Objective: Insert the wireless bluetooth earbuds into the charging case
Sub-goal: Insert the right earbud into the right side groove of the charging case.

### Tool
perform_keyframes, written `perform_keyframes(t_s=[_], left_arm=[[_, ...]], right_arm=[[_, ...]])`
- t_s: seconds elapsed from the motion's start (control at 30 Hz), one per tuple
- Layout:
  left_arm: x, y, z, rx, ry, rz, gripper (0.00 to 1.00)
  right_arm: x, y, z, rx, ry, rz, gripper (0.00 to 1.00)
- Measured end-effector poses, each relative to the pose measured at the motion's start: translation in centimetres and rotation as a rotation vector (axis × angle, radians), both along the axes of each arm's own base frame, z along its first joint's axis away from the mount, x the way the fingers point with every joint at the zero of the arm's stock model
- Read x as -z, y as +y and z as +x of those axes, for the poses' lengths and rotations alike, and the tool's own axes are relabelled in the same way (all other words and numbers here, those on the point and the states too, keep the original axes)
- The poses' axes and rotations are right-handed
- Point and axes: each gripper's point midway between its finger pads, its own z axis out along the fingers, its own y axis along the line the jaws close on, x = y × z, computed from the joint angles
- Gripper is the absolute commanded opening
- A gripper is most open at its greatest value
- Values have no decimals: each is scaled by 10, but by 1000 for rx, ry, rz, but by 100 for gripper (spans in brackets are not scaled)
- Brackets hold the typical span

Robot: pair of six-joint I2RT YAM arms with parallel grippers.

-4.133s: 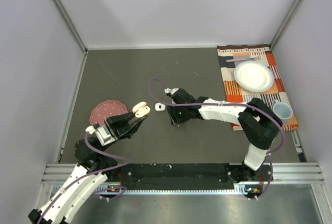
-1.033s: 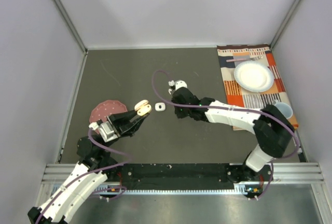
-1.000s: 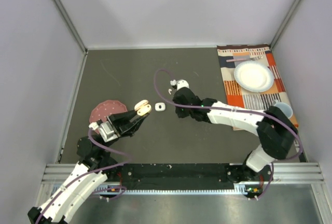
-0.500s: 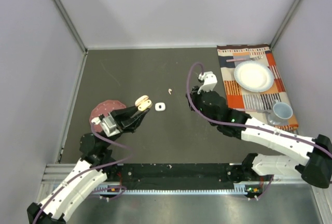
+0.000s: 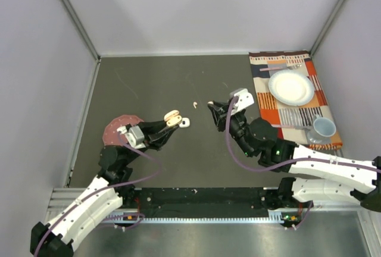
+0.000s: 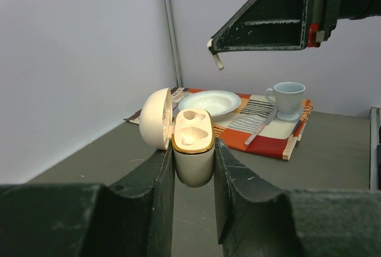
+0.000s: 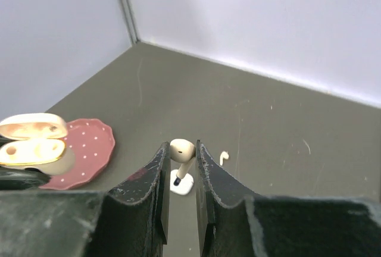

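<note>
The left tool (image 6: 193, 150) is closed narrowly on the charging case (image 6: 194, 143), a pale peach case with a gold rim, held upright off the desk (image 5: 155, 84) with its lid swung open to the left. Its two sockets are seen bare. The right tool (image 7: 180, 153) is pinched shut on a pale earbud (image 7: 181, 150), gripped by the bud end with the stem down. From the left wrist, that earbud is seen hanging from the right tool above and beyond the open case, apart from it; from above, it lies to the right of the case. A second earbud (image 5: 194, 103) lies on the desk, farther off, between the two tools. A small white case (image 5: 186, 123) rests on the desk just right of the held case. A pink dotted dish (image 5: 119, 127) lies at the left. On the striped placemat (image 5: 300, 111) at the right, a white plate (image 5: 291, 87), a cup (image 5: 324, 127) and a fork (image 5: 280, 66) are set.
</note>
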Motion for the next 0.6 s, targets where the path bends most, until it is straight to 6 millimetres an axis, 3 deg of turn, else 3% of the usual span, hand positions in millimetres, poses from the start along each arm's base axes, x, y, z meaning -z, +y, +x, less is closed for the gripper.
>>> perform_keyframes(t_s=[0.17,0.6], left_arm=[[3,-3,-2,20,1,13,0],[17,-11,-2,60,37,57,0]], right_arm=[[-24,14,-19,-73,-115,-10,0],[-36,55,-50,-283,-166,-38,0]])
